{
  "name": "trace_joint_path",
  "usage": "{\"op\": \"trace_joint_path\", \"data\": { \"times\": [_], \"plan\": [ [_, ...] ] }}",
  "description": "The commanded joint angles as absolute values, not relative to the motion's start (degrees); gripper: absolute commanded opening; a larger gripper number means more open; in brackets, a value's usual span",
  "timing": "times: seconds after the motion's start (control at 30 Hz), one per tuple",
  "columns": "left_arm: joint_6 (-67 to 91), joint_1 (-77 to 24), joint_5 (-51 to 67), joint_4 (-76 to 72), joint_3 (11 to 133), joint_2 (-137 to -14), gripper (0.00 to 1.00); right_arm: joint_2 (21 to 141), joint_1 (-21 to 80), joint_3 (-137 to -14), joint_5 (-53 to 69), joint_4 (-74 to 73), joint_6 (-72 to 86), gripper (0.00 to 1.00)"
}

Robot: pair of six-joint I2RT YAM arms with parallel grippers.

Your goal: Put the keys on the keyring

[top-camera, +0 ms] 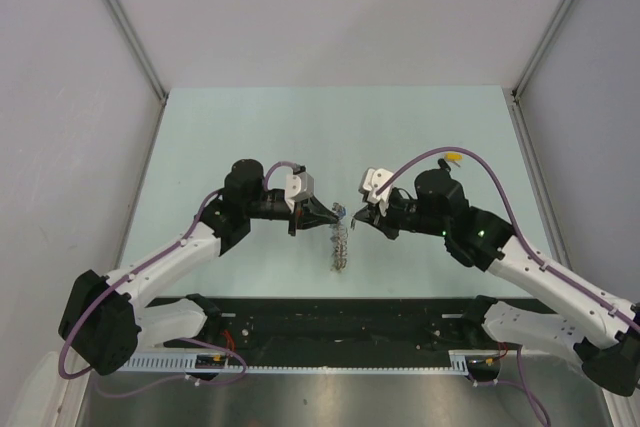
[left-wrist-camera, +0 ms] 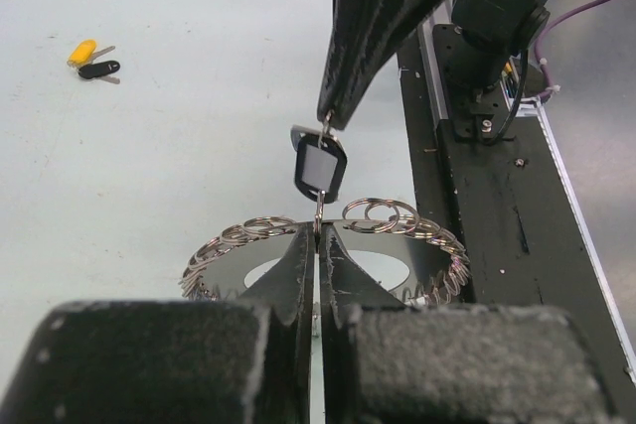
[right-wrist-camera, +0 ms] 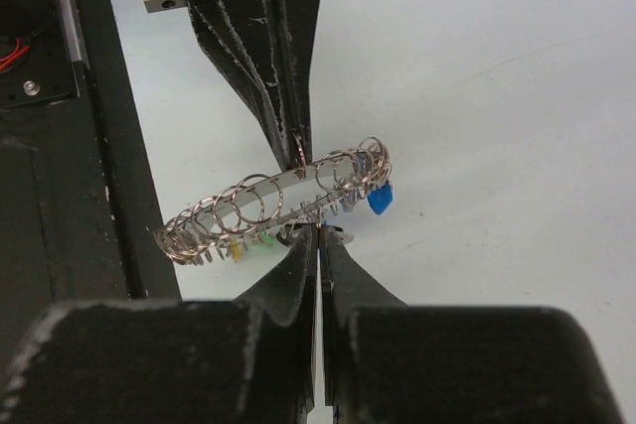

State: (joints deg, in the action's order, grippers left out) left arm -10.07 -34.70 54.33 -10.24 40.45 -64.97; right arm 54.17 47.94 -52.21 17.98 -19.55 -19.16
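The keyring (top-camera: 342,247) hangs between both grippers at the table's middle, edge-on from above. In the left wrist view my left gripper (left-wrist-camera: 318,230) is shut on a small ring at the keyring's (left-wrist-camera: 422,235) rim. A black-tagged key (left-wrist-camera: 320,168) hangs just beyond it from the tip of my shut right gripper. In the right wrist view my right gripper (right-wrist-camera: 319,232) is shut at the near side of the keyring (right-wrist-camera: 248,208), which carries a blue tag (right-wrist-camera: 380,199). Two more keys lie loose far off: a yellow-tagged key (left-wrist-camera: 81,51) and a black-tagged key (left-wrist-camera: 99,70).
The black base rail (top-camera: 340,319) runs along the near edge, close under the keyring (left-wrist-camera: 477,196). Grey enclosure walls (top-camera: 100,97) bound the pale green table (top-camera: 250,127) on three sides. A purple cable (top-camera: 480,172) arches over the right arm.
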Motion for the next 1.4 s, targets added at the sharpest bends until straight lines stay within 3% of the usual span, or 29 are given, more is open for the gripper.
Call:
{"op": "trace_joint_path", "data": {
  "times": [0.0, 1.37],
  "plan": [
    [-8.79, -34.72, 55.02, -14.33, 41.57, -63.90, 0.00, 55.28, 48.87, -53.88, 19.25, -18.37, -19.86, 0.00],
    [-10.28, -34.72, 57.66, -12.48, 42.28, -64.07, 0.00, 58.27, 49.57, -55.02, 20.21, -17.40, -21.62, 0.00]
  ]
}}
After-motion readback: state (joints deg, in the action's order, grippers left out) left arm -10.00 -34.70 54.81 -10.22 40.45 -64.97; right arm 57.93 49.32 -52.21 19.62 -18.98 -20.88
